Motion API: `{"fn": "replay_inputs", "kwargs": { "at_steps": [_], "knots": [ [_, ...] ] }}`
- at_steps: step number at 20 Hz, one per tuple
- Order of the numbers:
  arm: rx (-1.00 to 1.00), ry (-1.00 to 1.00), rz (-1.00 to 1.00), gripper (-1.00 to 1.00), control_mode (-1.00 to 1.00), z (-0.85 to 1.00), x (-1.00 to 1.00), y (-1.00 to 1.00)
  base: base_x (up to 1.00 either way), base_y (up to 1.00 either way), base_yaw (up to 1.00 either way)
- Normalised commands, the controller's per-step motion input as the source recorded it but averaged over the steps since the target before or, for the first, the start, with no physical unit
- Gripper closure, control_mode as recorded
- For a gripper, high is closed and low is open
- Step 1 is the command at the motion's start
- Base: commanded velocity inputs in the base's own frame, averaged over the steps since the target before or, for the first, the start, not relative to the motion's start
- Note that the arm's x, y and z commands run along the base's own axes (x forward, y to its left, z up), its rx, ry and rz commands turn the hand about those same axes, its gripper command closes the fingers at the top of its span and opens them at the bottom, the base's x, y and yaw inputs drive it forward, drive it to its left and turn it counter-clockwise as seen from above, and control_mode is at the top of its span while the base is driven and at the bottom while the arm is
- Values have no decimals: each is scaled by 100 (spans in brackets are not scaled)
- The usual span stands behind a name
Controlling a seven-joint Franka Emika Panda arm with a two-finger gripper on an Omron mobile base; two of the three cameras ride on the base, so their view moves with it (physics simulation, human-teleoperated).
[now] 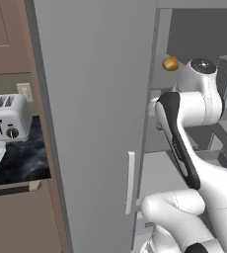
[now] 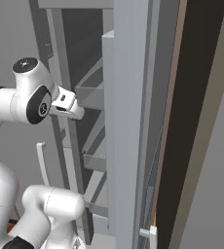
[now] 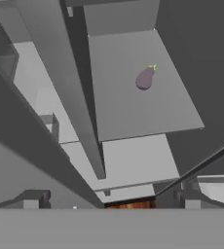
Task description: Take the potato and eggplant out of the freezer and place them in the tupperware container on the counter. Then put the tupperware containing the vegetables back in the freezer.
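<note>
Flat, even rendered light, soft shadows, no glare, slightly coarse resolution.

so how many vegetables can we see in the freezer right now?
2. The potato sits on an upper shelf behind the arm in the left base view. The eggplant lies on a grey shelf in the hand view. More may be hidden.

the freezer [image 1: 95,123] is flat grey with a white bar handle [image 1: 130,182] and grey shelves [image 3: 138,92], and on one shelf lies a dull purple eggplant [image 3: 144,78] with a small green tip. a golden-brown potato [image 1: 170,63] sits inside against darker grey. the counter [image 1: 21,160] is black with faint white veins over brown wood fronts, and carries a silver toaster [image 1: 8,118] with dark knobs.
</note>
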Motion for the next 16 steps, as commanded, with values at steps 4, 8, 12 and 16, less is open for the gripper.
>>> {"fn": "replay_inputs", "kwargs": {
  "at_steps": [4, 8, 12, 16],
  "knots": [
    [0, -8, 0, -100, -100, 3, 0, 0, 0, 0, 0],
    [-3, -12, -4, -100, -100, 11, 0, 0, 0, 0, 0],
    [-3, -8, -7, -100, -100, 17, 7, -4, 0, 0, 0],
    [-3, -8, -7, -100, -100, 27, 10, -8, 0, 0, 0]
  ]
}}
